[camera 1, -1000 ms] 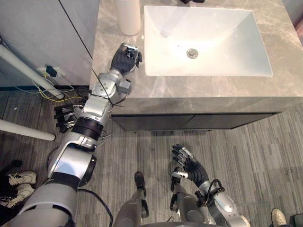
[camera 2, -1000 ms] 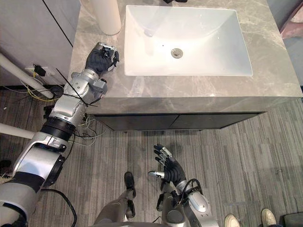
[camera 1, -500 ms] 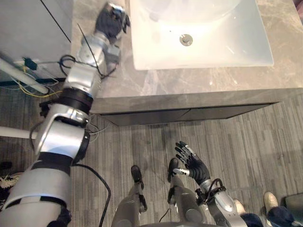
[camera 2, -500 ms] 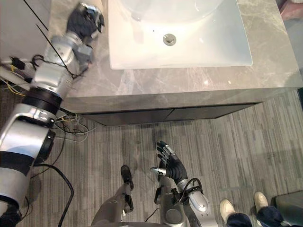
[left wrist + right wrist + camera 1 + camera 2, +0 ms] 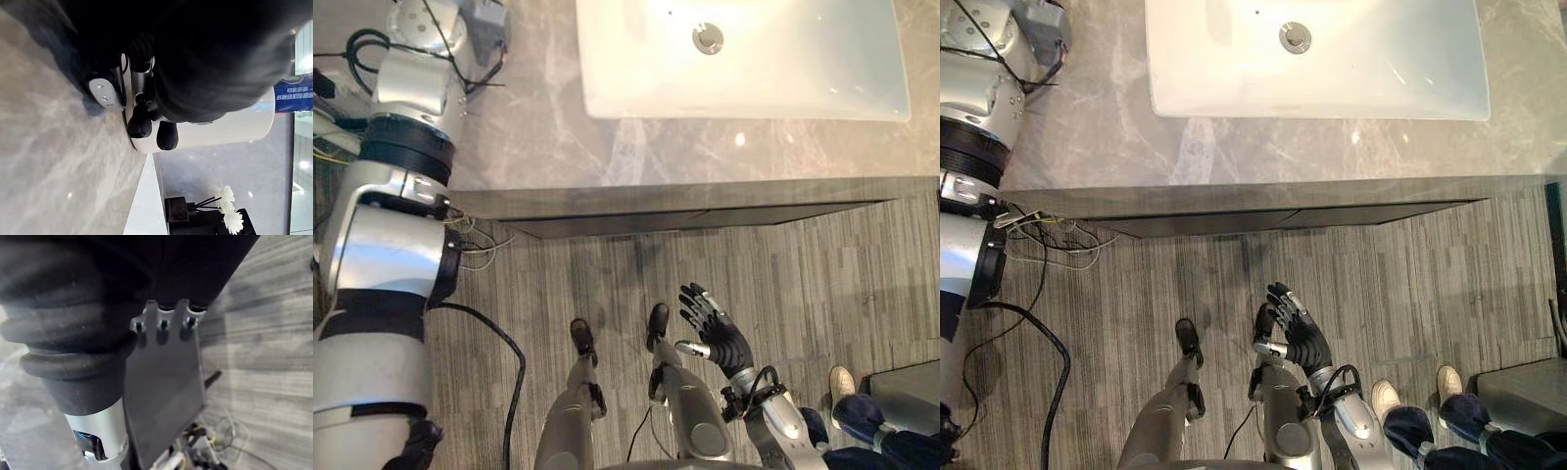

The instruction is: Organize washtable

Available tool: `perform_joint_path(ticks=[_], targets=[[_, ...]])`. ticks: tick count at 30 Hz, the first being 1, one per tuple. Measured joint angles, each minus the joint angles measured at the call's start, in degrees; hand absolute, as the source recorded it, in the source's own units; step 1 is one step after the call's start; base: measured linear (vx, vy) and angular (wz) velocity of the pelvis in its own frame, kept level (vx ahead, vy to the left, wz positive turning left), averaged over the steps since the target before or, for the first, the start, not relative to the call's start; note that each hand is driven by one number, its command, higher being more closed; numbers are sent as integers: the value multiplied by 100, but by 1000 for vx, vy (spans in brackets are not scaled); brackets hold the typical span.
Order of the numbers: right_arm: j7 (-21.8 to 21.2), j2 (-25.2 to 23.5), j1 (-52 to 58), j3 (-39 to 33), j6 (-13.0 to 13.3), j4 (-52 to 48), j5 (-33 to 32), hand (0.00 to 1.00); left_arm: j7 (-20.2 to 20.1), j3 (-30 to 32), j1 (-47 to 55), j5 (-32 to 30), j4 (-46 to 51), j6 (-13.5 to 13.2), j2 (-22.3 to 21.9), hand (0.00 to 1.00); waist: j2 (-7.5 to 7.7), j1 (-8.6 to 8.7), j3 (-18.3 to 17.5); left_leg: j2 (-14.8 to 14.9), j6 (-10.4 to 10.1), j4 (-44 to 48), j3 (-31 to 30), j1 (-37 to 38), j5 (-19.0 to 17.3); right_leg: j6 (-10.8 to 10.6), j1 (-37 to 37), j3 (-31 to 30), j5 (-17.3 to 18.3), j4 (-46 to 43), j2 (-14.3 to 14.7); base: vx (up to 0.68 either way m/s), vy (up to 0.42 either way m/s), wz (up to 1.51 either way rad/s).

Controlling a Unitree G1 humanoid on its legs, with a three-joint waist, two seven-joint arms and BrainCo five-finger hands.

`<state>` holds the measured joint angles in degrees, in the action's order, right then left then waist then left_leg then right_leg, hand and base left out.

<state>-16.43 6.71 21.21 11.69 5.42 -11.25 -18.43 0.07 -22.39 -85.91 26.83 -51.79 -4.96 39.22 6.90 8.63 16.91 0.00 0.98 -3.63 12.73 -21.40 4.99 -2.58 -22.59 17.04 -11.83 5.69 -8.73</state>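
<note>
Grey marble counter (image 5: 548,137), with a white rectangular sink (image 5: 783,69) set into it and a round metal drain (image 5: 710,37) in the basin floor. Dark cabinet front (image 5: 705,217) under the counter's edge. Grey wood-plank floor (image 5: 822,274) before it. One white canister (image 5: 234,125), tall and round, standing on the counter just beside the sink's outer wall. The left hand (image 5: 210,63) is up at the far left part of the counter and touches the canister low on its side; whether it has a grip on the canister cannot be told. One small black holder (image 5: 178,210) with white flowers (image 5: 230,215), at the back of the counter behind the sink, well apart from the canister. The right hand (image 5: 715,333) hangs low over the floor, well apart from the counter, its fingers (image 5: 695,299) straight and spread, released and empty. A person's light shoes (image 5: 1386,397) and dark trouser legs stand on the floor near the right arm.
</note>
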Motion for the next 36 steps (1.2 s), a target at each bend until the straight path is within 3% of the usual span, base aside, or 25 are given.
perform_joint_path(ticks=[6,8,11,14,15,17,19,20,22,23,26,29,32,36], targets=[[-12,51,1,9,1,7,-8,0,-1,33,104,-4,57,4,-17,100,3,-3,7,3,31,59,-11,31,-23,1,69,4,-1,0,-5,28,33,1],[-12,55,-8,12,1,88,-10,0,4,154,565,1,568,-4,-54,100,3,-9,7,5,31,57,-11,125,-26,1,152,3,0,0,-5,31,34,-1],[-6,53,-75,3,-4,200,-10,0,-6,358,1709,147,1900,-75,-268,100,-6,-56,3,6,45,56,-16,310,-50,-2,343,16,5,1,-6,21,26,0],[10,36,-124,-48,-30,371,-7,0,-138,543,3383,467,3648,-208,-598,100,-66,-265,-27,-11,34,54,-36,589,-86,-47,642,56,105,1,-29,50,46,5],[26,28,-111,-114,-74,431,-7,0,-177,642,3989,548,4143,-233,-713,100,-114,-322,-55,-31,30,46,-66,704,-95,-44,785,158,195,-1,-39,72,18,26],[53,13,-135,-415,-135,597,-9,0,-345,986,5669,761,4952,-358,-1112,100,-390,-365,-291,-31,26,-48,-205,918,-93,-88,1041,349,307,-1,-34,97,8,35],[143,5,-162,-687,-156,788,-14,0,-395,1267,6899,962,5445,-404,-1468,100,-585,-560,-506,-27,21,-150,-219,1158,-95,-144,1253,409,391,-2,-19,111,5,19],[166,0,-173,-820,-174,933,-21,0,-435,1389,7554,1077,5619,-378,-1640,100,-724,-636,-632,-29,6,-164,-330,1294,-105,-159,1441,520,445,-2,-17,104,2,30],[193,-13,-214,-919,-192,1169,-126,0,-495,1569,8565,1098,5646,-234,-1791,100,-845,-646,-786,-32,-24,-166,-494,1494,-126,-199,1725,673,532,-2,-18,90,14,44],[250,-33,-211,-955,-205,1262,-184,0,-503,1709,9216,1196,5647,-147,-1928,0,-855,-676,-858,-27,-38,-166,-555,1602,-137,-197,1864,769,572,-2,-12,86,14,39],[265,-151,-70,-1039,-227,1334,-191,0,-582,1831,10160,1374,5660,-17,-2243,0,-808,-727,-947,-34,-40,-165,-746,1763,-138,-229,2128,964,640,-2,-13,51,13,36],[226,-255,187,-1132,-337,1734,-171,0,-931,1584,11150,1517,5494,101,-2495,0,-649,-827,-1250,-64,-79,-167,-936,1941,-171,-253,2407,1157,720,-2,-37,36,32,30],[133,-299,240,-1089,-359,2148,-71,0,-1132,1200,11252,1449,4794,196,-2639,0,-626,-860,-1410,-86,-79,-167,-1008,2072,-170,-281,2578,1238,741,-1,-48,22,28,18],[150,-327,166,-861,-395,2695,352,0,-1115,909,10886,914,3403,309,-3157,0,-636,-924,-1541,-79,-96,-173,-1097,2122,-159,-291,2649,1278,789,0,-44,-41,13,4]])
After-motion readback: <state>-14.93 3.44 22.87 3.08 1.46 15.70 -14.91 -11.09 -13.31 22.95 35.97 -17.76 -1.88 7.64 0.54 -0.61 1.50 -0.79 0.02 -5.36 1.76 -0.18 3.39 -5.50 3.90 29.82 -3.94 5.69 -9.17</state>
